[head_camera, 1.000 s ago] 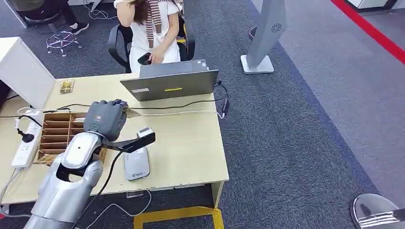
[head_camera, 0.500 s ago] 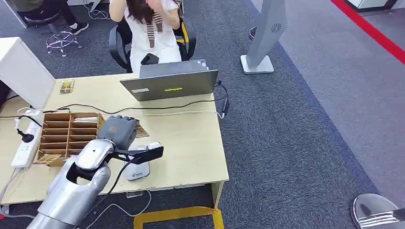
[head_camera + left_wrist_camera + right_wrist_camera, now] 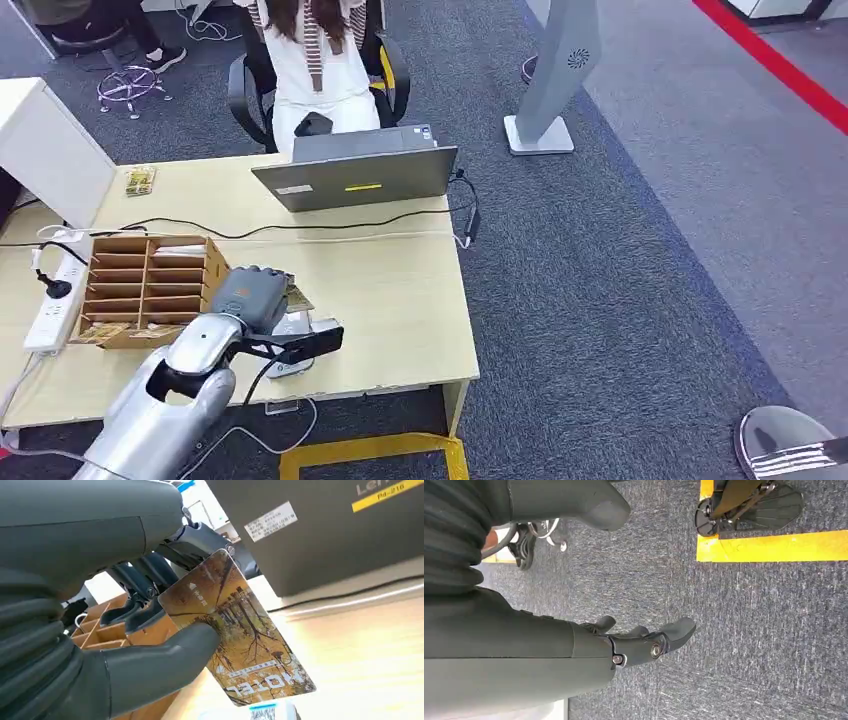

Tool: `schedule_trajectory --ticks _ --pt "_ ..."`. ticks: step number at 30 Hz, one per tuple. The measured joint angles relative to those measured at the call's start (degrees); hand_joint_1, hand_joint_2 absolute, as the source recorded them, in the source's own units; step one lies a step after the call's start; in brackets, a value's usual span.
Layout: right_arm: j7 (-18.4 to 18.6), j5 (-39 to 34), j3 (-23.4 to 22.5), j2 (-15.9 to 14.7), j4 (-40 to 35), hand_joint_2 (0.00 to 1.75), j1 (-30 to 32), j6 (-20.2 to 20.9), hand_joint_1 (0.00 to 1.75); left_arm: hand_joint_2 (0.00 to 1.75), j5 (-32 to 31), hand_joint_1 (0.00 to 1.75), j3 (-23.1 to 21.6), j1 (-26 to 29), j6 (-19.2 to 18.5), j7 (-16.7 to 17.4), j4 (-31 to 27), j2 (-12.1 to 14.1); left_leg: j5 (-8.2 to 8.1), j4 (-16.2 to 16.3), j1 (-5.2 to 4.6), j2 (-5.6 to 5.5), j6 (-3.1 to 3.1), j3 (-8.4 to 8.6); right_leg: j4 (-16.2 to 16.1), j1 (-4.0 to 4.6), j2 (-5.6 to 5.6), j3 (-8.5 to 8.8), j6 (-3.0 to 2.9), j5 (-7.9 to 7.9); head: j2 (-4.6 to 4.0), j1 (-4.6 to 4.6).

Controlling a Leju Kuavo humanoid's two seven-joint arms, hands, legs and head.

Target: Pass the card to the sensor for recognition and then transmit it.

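While the left hand [image 3: 252, 293] pinches the card [image 3: 235, 642] between thumb and fingers, the card sticks out past the fingertips, printed face showing, w/ the sensor [image 3: 290, 345] just under it. Judgement: step in hand is presenting card to sensor. To do well: keep pinch firm, lower card flat and close over sensor top, avoid thumb covering the card's middle. Right hand [image 3: 644, 642] hangs over the carpet, fingers loosely apart, holding nothing.

Head cam high; wrist cams close-up.
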Motion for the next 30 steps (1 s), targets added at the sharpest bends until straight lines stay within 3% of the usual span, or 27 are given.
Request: schedule_trajectory --ticks 16,23,30 --pt "0.1 1.0 0.0 0.0 0.0 1.75 0.0 0.0 0.0 1.75 0.0 1.75 -0.2 1.5 0.6 1.2 3.1 0.0 0.0 0.0 0.0 -0.03 0.0 0.0 0.0 0.0 -0.03 0.01 0.0 0.0 0.0 0.02" --pt "0.9 3.0 -0.1 0.0 0.0 1.75 0.0 0.0 0.0 1.75 -1.2 1.75 -0.2 1.5 0.0 2.5 8.6 -0.6 0.01 0.0 0.01 -0.02 -0.01 0.25 0.0 0.01 -0.03 0.24 0.0 0.0 0.0 0.0" --pt "0.4 3.1 -0.6 0.0 0.0 1.75 0.0 -0.1 0.0 1.75 -2.3 1.75 0.0 1.5 6.1 4.2 9.0 -1.2 0.02 0.0 0.0 -0.04 -0.02 0.23 0.0 0.0 -0.06 0.26 0.0 0.0 0.0 0.0"
